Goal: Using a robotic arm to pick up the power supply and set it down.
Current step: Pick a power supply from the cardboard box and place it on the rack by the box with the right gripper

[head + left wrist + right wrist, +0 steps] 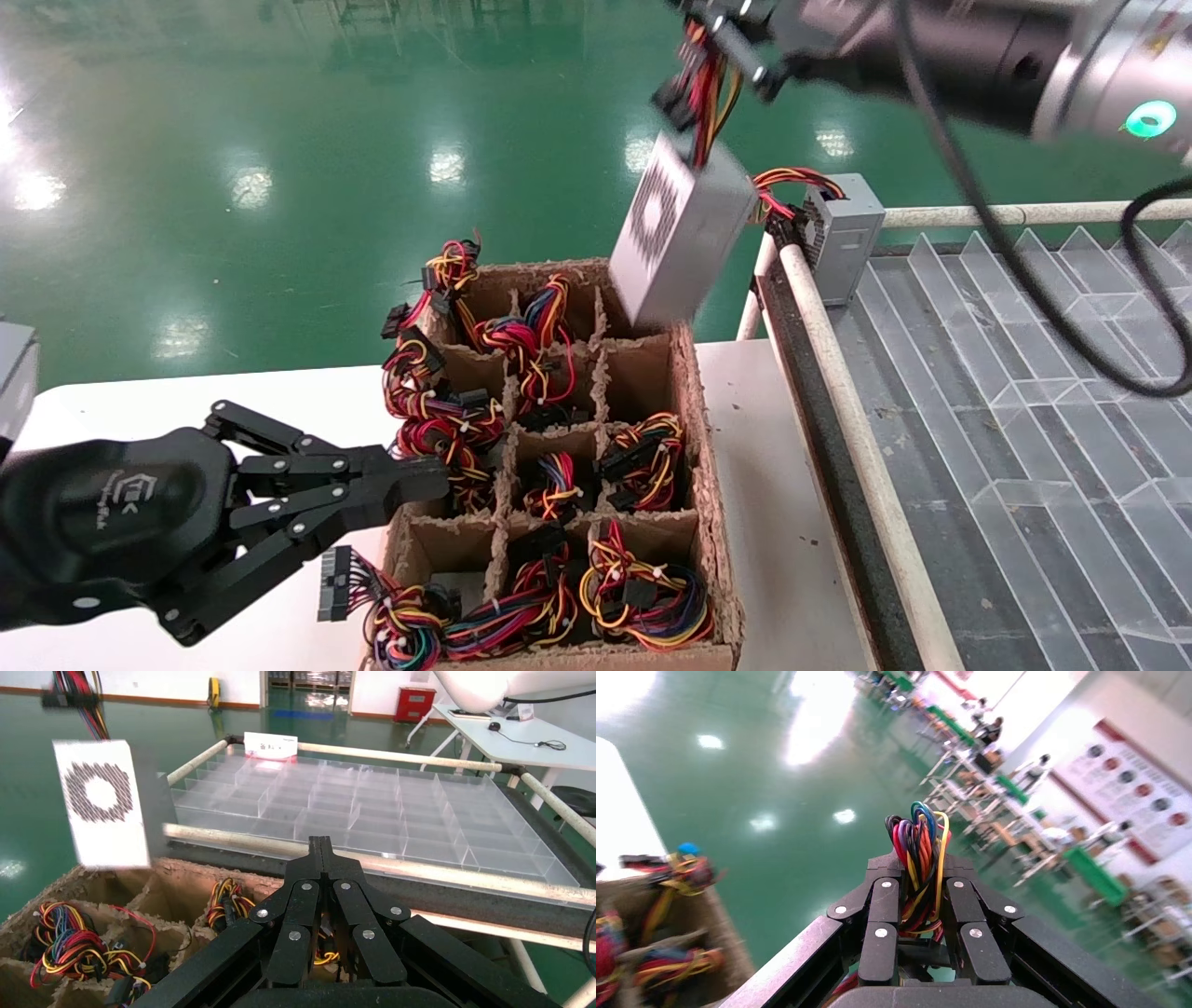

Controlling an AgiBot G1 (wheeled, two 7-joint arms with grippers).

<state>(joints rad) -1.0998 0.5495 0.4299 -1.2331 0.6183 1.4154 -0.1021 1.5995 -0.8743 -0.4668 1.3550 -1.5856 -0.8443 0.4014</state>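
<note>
The power supply (pixel 680 238), a grey metal box with a perforated side, hangs tilted in the air over the far right corner of the cardboard divider box (pixel 712 522). My right gripper (pixel 722 47), on the robotic arm (pixel 1024 56), is shut on its wire bundle (pixel 919 846), which runs up between the fingers. The left wrist view shows the power supply (pixel 102 804) clear above the box. My left gripper (pixel 438 475) is shut and empty, low at the box's left side; its tips (pixel 320 843) are pressed together.
The box's cells hold several wire bundles (pixel 643 457). A second grey supply (pixel 843 238) stands at the far corner of the clear-divided tray (pixel 1024 391) to the right, behind a white rail (pixel 838 373). A loose black cable (pixel 1006 242) hangs over the tray.
</note>
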